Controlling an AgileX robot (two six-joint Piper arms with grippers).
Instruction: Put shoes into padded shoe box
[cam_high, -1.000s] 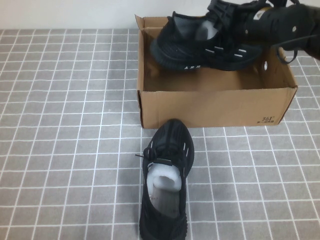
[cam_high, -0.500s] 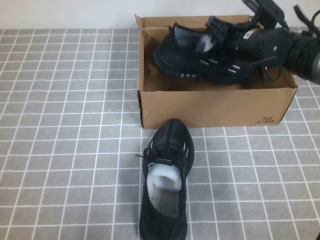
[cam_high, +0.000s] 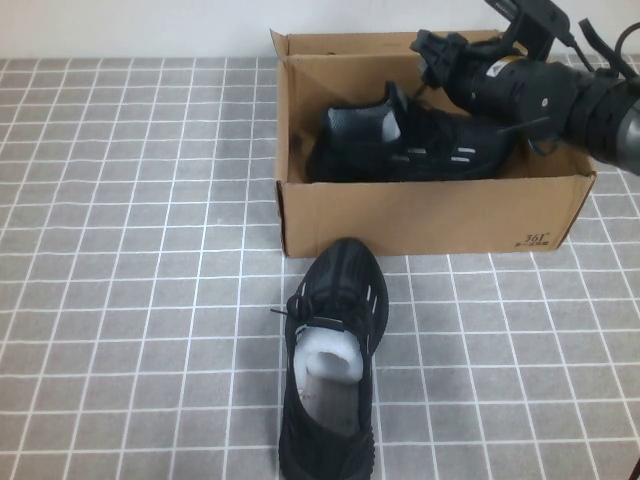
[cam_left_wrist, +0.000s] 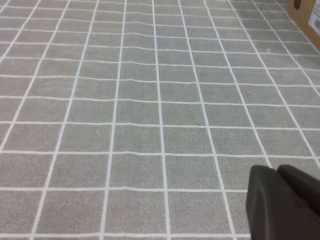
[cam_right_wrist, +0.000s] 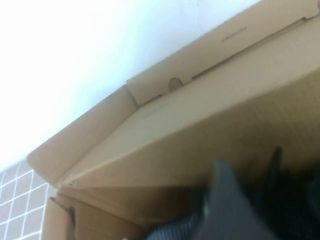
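One shoe (cam_high: 415, 145) lies on its side in the padded shoe box (cam_high: 430, 215), upper right of frame. Right gripper (cam_high: 432, 52) hovers above it; grip at least partly open, exact width cannot be told. Second shoe (cam_high: 332, 365) waits on worktop (cam_high: 120, 300), lower centre. Left gripper (cam_left_wrist: 282, 205): parked low, state unclear. Advice: lift straight up, clear of laces and box wall.

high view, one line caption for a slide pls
Right gripper above one shoe in the cardboard box; second shoe waits on the tiles.

Black right arm (cam_high: 560, 95), dark cables
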